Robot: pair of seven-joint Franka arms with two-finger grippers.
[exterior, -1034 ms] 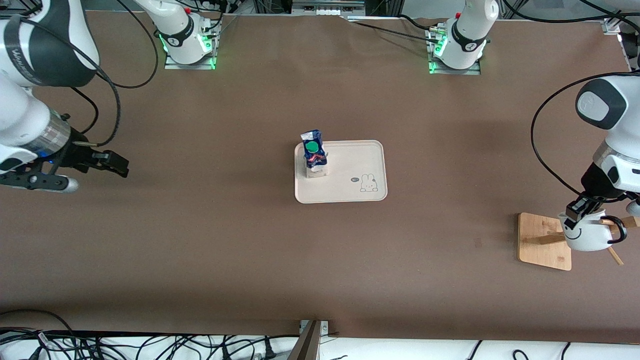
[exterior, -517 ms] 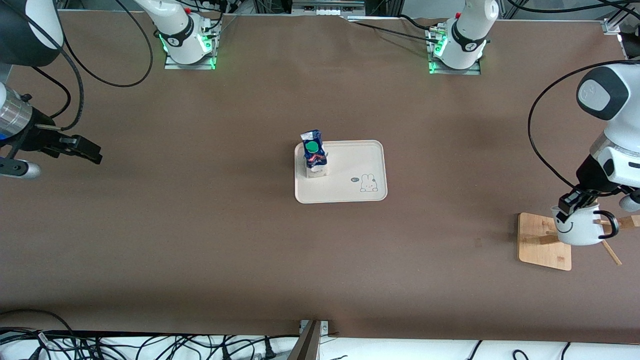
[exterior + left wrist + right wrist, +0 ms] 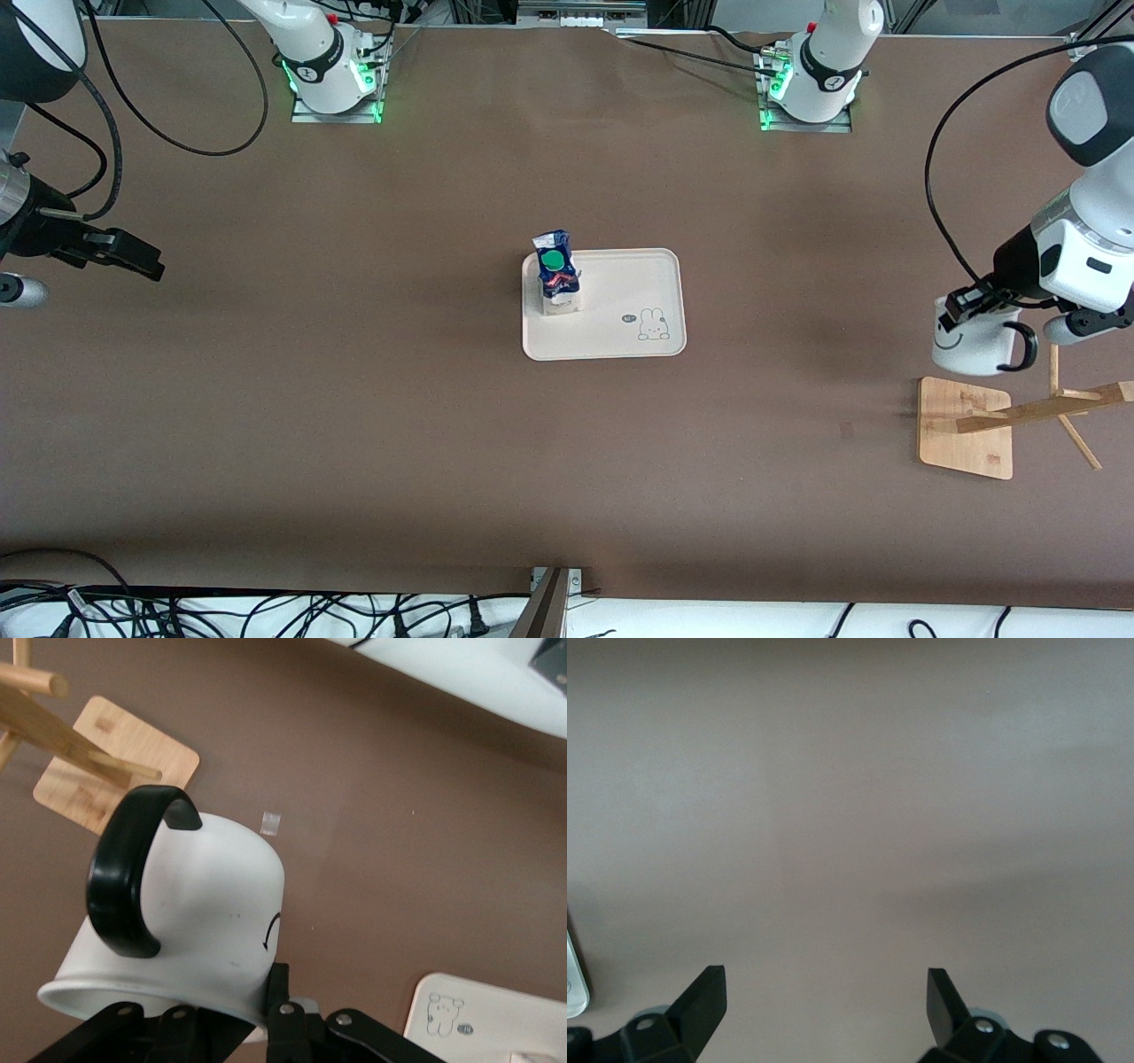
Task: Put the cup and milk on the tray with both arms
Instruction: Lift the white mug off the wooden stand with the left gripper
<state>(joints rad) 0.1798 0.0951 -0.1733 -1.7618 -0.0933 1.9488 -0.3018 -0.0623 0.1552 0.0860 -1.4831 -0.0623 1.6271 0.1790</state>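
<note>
We see the left pincer clamped on the rim of the cup, holding it in the air over the brown bench at the left arm's end, above bare bench just beside the wooden rack. The cup is white with a thick black handle and a black smiley face on its side. In the left wrist view it hangs from the pincer by its rim, one finger outside the wall, the handle turned toward the camera, and the rack's flat base and pegs lie on the bench below it.

The milk stands upright on the tray, in the corner toward the right arm's end and farther from the front camera. It is a small dark blue and white carton with a round green cap on top and red markings below the cap. The tray is a flat cream rectangle with rounded corners, lying at the middle of the bench, with a small rabbit drawing near the corner nearest the cup.

The right pincer hangs over bare bench at the right arm's end, well apart from the tray. In the right wrist view its two black fingertips stand wide apart with nothing between them, and only bench shows under the pincer
</note>
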